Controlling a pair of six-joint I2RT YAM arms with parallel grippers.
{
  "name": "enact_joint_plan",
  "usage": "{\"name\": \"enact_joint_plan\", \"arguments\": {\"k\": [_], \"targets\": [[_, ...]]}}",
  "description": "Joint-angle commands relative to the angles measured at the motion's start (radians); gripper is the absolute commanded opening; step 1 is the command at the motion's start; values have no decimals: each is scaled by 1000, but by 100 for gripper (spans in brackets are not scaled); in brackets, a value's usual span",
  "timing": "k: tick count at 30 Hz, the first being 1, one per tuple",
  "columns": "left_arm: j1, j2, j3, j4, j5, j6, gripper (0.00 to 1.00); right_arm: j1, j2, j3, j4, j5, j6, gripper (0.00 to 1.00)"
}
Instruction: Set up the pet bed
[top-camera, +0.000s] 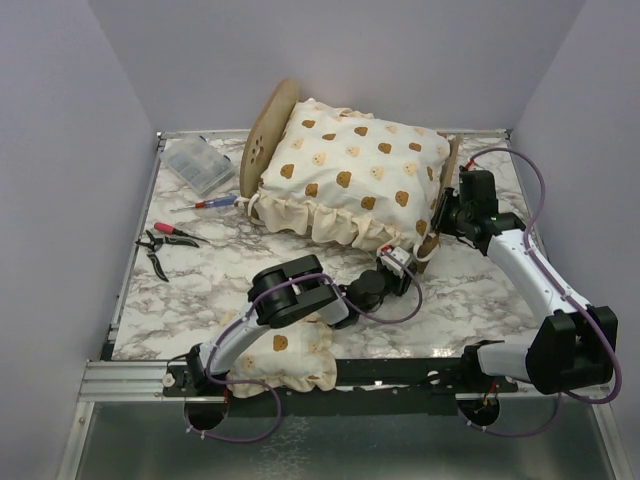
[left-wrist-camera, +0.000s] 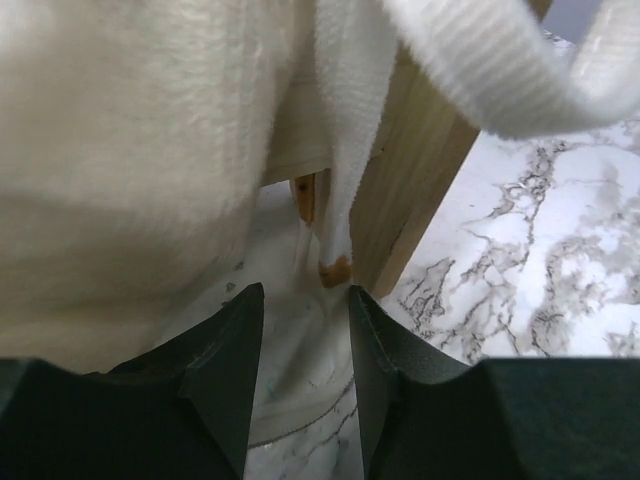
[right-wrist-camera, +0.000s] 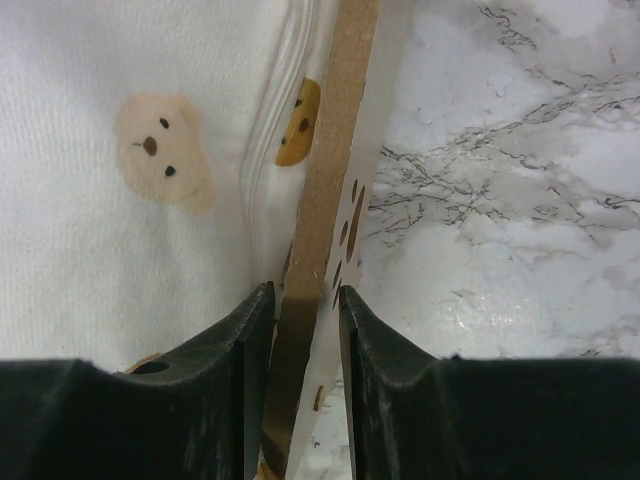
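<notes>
Right gripper (right-wrist-camera: 305, 292) pinches the pet bed (top-camera: 268, 130) at its end board; bed lies toward ten o'clock, axis ten-to-four; left gripper (left-wrist-camera: 303, 292) spread, at near corner.

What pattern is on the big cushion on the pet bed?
The cushion is cream with brown and tan bear faces, clearest in the top external view.

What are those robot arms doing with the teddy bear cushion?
They are setting up a pet bed. The big bear-print cushion lies on its wooden frame. The right gripper pinches the bed's thin end board, and the left gripper sits open at a near corner, by a white tie.
</notes>
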Motion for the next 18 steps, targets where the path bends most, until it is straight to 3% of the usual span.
{"name": "enact_joint_plan", "arguments": {"k": [1,10,18], "targets": [[-5,68,63,45,-45,-16,43,-5,-21,-19,7,-28,0,34],[4,150,148,38,-121,-58,44,-5,-20,-30,8,-39,3,34],[17,201,219,45,-71,-93,40,-5,-15,-41,9,-51,7,34]]}}
